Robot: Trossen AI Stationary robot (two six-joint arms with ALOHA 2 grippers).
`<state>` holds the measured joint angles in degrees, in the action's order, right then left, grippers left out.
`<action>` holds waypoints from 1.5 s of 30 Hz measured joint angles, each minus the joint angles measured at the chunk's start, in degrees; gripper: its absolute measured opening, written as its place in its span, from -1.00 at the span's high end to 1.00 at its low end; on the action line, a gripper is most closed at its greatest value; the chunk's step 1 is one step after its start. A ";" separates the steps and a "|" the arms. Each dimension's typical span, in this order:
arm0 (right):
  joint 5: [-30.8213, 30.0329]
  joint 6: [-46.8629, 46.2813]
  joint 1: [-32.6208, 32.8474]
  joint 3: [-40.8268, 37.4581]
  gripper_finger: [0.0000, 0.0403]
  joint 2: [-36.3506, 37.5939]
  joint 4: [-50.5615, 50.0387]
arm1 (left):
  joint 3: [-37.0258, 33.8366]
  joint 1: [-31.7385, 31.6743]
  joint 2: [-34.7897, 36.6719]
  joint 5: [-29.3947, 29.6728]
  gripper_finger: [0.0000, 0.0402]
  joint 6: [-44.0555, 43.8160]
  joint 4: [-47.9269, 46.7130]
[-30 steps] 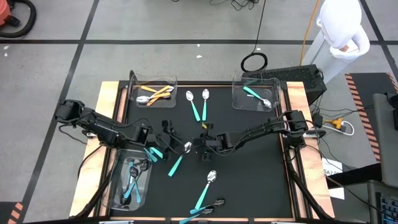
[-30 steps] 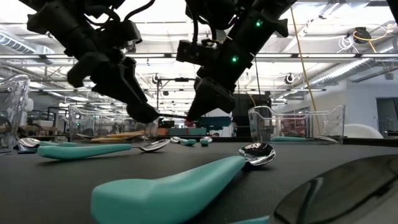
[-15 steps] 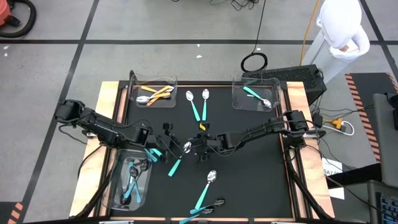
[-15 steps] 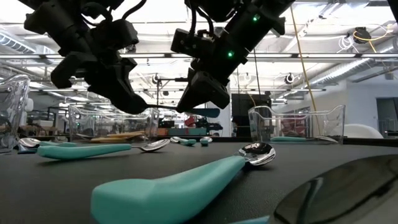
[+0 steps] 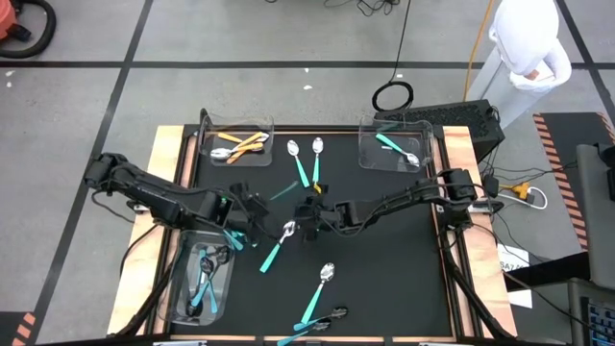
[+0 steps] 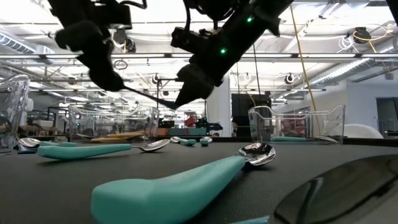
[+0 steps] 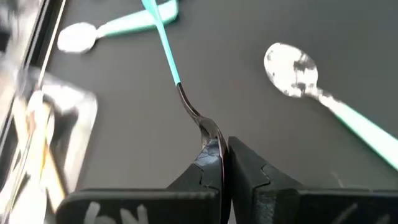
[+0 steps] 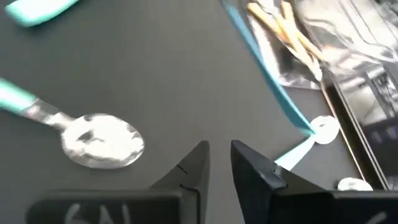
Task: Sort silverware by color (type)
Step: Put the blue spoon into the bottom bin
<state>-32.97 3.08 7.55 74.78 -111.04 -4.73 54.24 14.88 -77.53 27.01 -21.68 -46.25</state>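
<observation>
Silverware [image 5: 284, 241] is lying scattered mid-mat; the left gripper [image 7: 222, 163] is pinching a dark-headed teal utensil [image 7: 166, 46] aloft. The right gripper [image 8: 219, 155], slightly parted, is holding nothing. The 11 o'clock bin [image 5: 206, 123] is holding orange pieces, the 1 o'clock bin [image 5: 366, 156] 1 teal spoon, the 8 o'clock bin [image 5: 175, 306] dark-headed teal ones.

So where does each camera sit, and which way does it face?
High view: above the table, facing straight down; shows both arms, left hand, right hand.
Low view: at table-top height, facing level into the room; arms enter from above.
Left wrist view: on the left arm, facing past its fingers, shut on a dark-headed teal utensil.
Right wrist view: on the right arm, facing past its open fingers.
Shared: high and low both show that utensil.
</observation>
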 joint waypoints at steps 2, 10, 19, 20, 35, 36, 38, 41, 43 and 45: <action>-0.12 -2.50 -0.66 -0.01 0.62 0.00 0.18 | 1.83 1.20 0.05 0.52 0.96 -4.74 -5.36; 0.03 -10.30 -3.10 -0.02 0.44 0.00 -0.23 | 2.30 9.46 5.61 1.26 0.96 -29.45 -20.68; 0.04 -15.77 -4.57 -0.02 0.40 0.00 0.03 | 2.30 22.02 12.44 -8.72 0.96 -53.95 -23.13; 0.04 -15.80 -4.61 -0.02 0.40 0.00 -0.03 | 2.30 23.48 12.79 -11.33 0.96 -54.49 -21.93; 0.20 -14.44 -4.56 -0.02 0.40 0.00 0.30 | 5.04 37.72 14.70 -11.46 0.92 -70.92 -26.93; 0.20 -14.41 -4.56 -0.02 0.40 -0.01 0.29 | 6.09 38.44 14.70 -11.54 0.92 -68.68 -26.56; 0.22 -14.41 -4.56 -0.02 0.40 -0.02 0.28 | 7.93 40.19 14.70 -15.05 0.92 -63.30 -23.86; 0.22 -14.41 -4.60 -0.02 0.40 -0.02 0.37 | 9.14 43.39 14.66 -22.20 0.92 -59.02 -20.98; 0.22 -14.42 -4.61 -0.04 0.40 -0.04 1.15 | 9.27 45.21 14.65 -23.32 0.92 -58.72 -21.05; 0.24 -14.39 -4.58 -0.04 0.40 -0.07 2.85 | 9.14 46.51 14.62 -22.84 0.92 -58.73 -21.35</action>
<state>-32.73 -11.31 2.96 74.74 -111.11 -1.88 63.38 61.39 -62.92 4.17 -80.40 -67.59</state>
